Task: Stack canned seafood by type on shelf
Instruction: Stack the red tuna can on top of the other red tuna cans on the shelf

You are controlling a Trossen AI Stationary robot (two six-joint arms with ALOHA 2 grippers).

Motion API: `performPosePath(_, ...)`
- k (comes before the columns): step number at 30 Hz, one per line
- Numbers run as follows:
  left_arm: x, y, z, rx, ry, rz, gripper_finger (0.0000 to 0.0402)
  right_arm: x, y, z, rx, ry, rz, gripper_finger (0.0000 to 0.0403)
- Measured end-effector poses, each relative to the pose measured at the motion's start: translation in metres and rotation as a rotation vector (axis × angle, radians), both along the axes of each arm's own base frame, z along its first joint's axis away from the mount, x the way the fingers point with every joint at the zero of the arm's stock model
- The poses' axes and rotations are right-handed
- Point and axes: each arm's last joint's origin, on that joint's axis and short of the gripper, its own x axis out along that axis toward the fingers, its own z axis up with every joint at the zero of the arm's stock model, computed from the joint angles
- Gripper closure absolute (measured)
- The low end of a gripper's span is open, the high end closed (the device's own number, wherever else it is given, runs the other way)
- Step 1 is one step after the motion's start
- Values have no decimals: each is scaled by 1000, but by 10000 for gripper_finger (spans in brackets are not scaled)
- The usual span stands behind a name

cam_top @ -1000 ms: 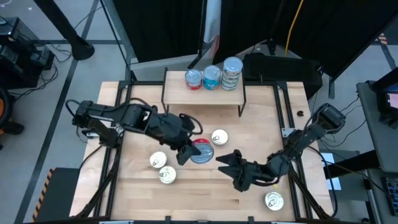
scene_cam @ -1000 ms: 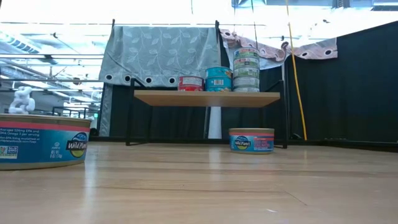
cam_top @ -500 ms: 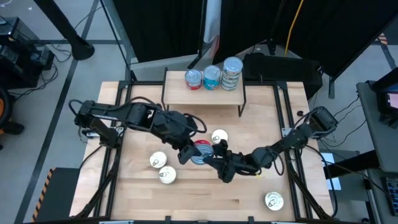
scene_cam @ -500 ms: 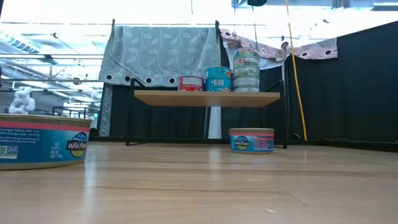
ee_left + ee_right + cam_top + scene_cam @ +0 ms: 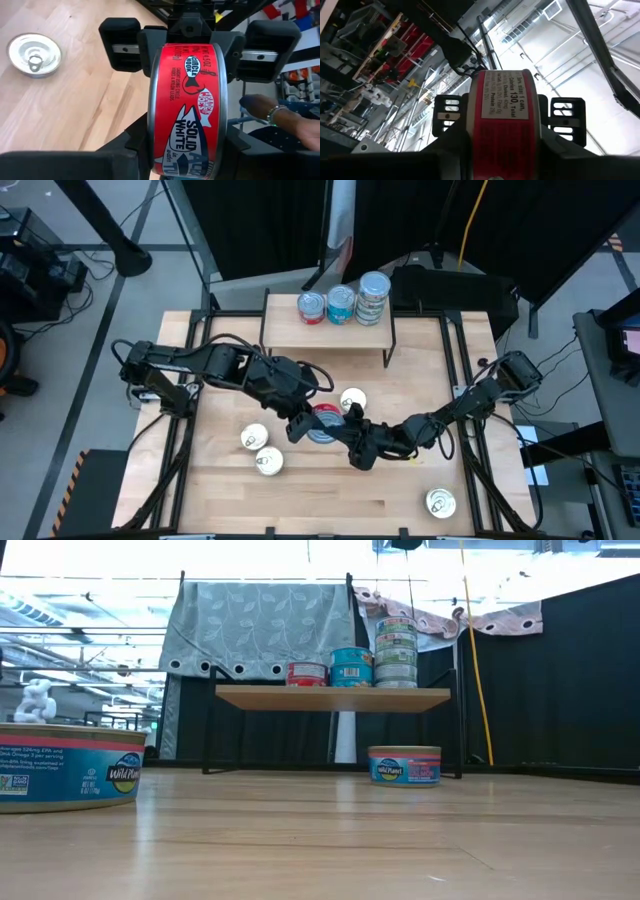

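Red-sided flat round metal tin [image 5: 189,107], held on edge above the middle of the light wooden bench [image 5: 330,500], its flat faces pinched by both hands at once. The left hand [image 5: 303,425] grips from the left, the right hand [image 5: 352,442] from the right, fingers opposed. The wooden-topped, black-legged shelf [image 5: 330,332] lies well apart at the bench's far edge, so the handover turns on which hand releases.

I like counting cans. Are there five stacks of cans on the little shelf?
No, the shelf holds three stacks: a red can, a teal stack and a taller silver stack.
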Motion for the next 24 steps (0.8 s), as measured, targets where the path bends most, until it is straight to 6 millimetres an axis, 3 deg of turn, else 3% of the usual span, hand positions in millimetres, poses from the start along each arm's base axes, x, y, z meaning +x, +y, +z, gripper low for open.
performPosePath(5, 4, -2, -5, 7, 18, 8, 244, 0, 0, -1, 13, 8, -10, 289)
performPosePath(14, 7, -5, -6, -7, 4, 1, 262, 0, 1, -1, 42, 1, 12, 278)
performPosePath(24, 5, -2, -5, 67, -4, 77, 194, 0, -1, -2, 114, 6, 3, 284)
